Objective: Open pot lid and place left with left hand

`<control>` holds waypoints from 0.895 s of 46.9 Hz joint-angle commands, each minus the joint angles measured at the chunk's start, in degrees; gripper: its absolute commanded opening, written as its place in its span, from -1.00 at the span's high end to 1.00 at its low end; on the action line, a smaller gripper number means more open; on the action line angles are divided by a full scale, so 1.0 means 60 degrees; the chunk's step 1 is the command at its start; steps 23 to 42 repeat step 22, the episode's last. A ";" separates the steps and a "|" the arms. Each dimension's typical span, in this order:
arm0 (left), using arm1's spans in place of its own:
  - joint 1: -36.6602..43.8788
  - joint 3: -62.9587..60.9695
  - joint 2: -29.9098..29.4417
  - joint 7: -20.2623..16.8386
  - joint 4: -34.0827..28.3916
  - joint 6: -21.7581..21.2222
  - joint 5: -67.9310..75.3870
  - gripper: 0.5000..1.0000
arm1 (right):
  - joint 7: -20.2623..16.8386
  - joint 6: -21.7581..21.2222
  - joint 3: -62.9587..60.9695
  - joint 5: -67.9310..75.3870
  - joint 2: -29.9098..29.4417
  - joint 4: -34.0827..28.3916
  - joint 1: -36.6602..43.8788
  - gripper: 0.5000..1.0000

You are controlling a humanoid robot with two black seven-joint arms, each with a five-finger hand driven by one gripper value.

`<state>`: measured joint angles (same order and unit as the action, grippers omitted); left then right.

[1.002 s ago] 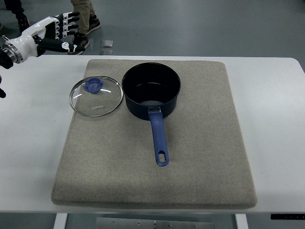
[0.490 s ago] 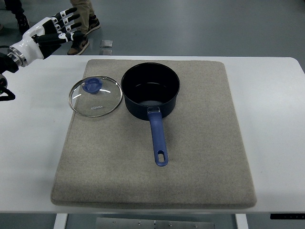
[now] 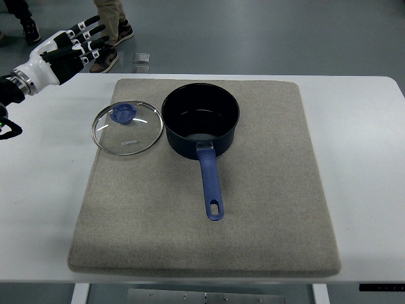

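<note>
A dark blue saucepan point(image 3: 200, 119) stands uncovered on the grey mat point(image 3: 266, 190), its blue handle point(image 3: 212, 187) pointing toward the near edge. Its glass lid point(image 3: 128, 127) with a blue knob point(image 3: 123, 114) lies flat on the mat, just left of the pan and almost touching it. My left hand point(image 3: 73, 44) hovers at the far left above the table's back edge, well clear of the lid, fingers spread and holding nothing. The right hand is out of sight.
The mat lies on a white table point(image 3: 361, 158). Beyond the table's far edge is grey floor, where a person's legs and shoes point(image 3: 114, 28) stand near my left hand. A small square plate point(image 3: 142, 58) sits in the floor.
My left hand has turned in place, staying open. The lid and pan have not moved.
</note>
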<state>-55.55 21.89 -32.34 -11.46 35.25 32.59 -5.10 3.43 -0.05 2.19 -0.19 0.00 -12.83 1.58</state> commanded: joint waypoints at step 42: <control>0.0016 0.0015 0.0000 0.1588 0.0014 0.0180 -0.2637 -0.98 | 0.0117 0.0096 -0.0014 0.0060 0.0000 0.0014 -0.0059 -0.67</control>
